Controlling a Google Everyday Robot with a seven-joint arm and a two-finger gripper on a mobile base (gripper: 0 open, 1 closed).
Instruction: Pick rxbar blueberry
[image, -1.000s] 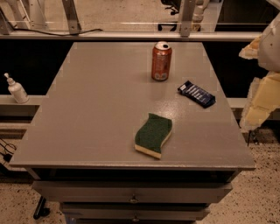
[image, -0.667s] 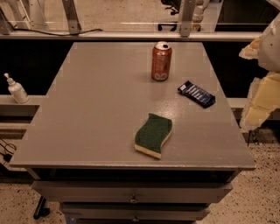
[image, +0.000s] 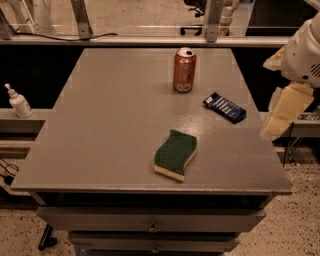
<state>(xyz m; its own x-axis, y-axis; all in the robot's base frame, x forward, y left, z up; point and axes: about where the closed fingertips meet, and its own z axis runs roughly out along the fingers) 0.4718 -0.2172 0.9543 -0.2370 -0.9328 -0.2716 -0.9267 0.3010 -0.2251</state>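
Note:
The rxbar blueberry is a small flat dark-blue wrapper with white lettering. It lies flat on the grey table, at the right side, a little in front of and right of the soda can. My gripper is cream-coloured and hangs at the right edge of the view, beside the table's right edge. It is to the right of the bar and apart from it, holding nothing that I can see.
An orange soda can stands upright at the back middle of the table. A green-and-yellow sponge lies near the front edge. A white pump bottle stands on a ledge to the left. Drawers sit below the tabletop.

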